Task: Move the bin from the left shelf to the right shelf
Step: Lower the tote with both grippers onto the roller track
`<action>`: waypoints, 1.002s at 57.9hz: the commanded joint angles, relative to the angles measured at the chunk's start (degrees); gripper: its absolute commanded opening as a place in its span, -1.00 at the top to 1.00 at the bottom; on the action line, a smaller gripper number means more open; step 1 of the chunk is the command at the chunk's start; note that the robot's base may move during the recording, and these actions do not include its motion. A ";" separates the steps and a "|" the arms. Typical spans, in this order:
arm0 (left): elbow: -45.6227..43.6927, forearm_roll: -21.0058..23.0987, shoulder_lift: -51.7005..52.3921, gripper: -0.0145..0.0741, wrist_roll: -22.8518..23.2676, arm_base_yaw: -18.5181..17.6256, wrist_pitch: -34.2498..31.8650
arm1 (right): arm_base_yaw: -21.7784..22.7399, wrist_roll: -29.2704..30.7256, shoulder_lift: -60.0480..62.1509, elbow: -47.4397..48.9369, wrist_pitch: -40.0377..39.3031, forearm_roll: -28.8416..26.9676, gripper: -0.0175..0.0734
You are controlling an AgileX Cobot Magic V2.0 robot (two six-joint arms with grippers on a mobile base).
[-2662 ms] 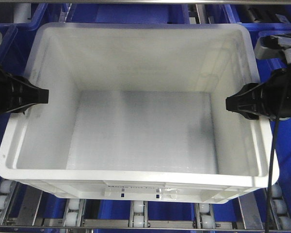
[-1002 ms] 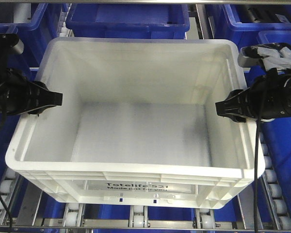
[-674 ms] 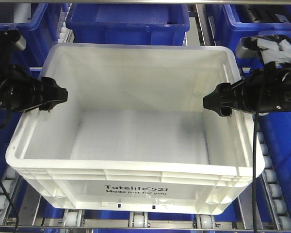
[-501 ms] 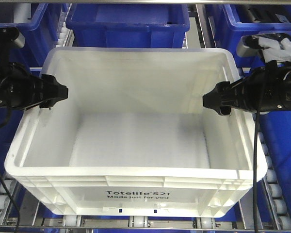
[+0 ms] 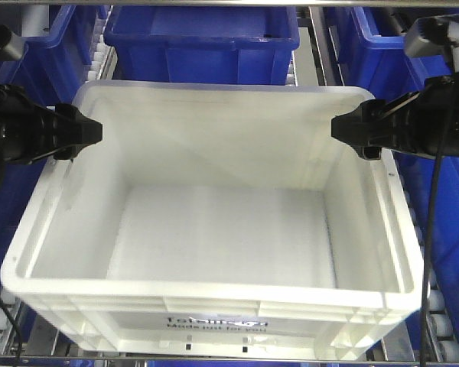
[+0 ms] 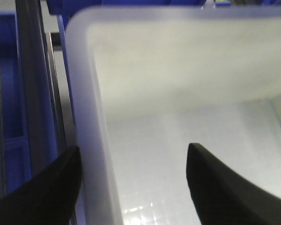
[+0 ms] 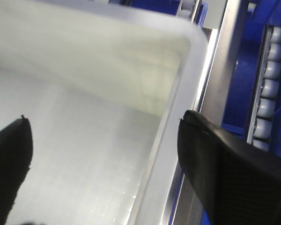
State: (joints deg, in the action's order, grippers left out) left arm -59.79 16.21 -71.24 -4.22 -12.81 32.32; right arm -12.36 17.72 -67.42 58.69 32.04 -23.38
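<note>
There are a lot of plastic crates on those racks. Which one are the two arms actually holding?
The white bin in front. The left gripper and right gripper each straddle one of its side walls; the blue crates behind sit untouched.

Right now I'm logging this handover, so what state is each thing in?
bin: empty, upright, carried between both grippers.
left gripper: open, fingers straddling the bin's left wall.
right gripper: open, fingers straddling the bin's right wall.
blue crate: behind the bin, upright; appears empty.
</note>
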 commanded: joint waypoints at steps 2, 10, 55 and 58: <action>-2.17 0.51 2.52 -0.37 -0.02 -0.35 -3.40 | -0.17 0.91 2.56 2.03 -3.12 -0.90 -0.68; -2.17 0.14 2.99 -0.37 -0.02 -0.35 -1.80 | -0.17 0.91 3.12 2.03 -2.64 -0.90 -0.68; -1.79 0.14 5.53 -0.37 -0.18 -0.35 -1.89 | -0.17 0.92 3.12 1.97 -1.07 -1.53 -0.67; -1.11 0.14 6.19 -0.37 -0.24 -0.35 -2.44 | -0.17 0.92 3.50 1.83 -2.01 -1.57 -0.67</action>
State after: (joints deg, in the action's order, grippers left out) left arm -59.79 15.60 -67.31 -4.40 -12.82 34.60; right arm -12.56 17.72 -65.53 58.69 34.87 -23.90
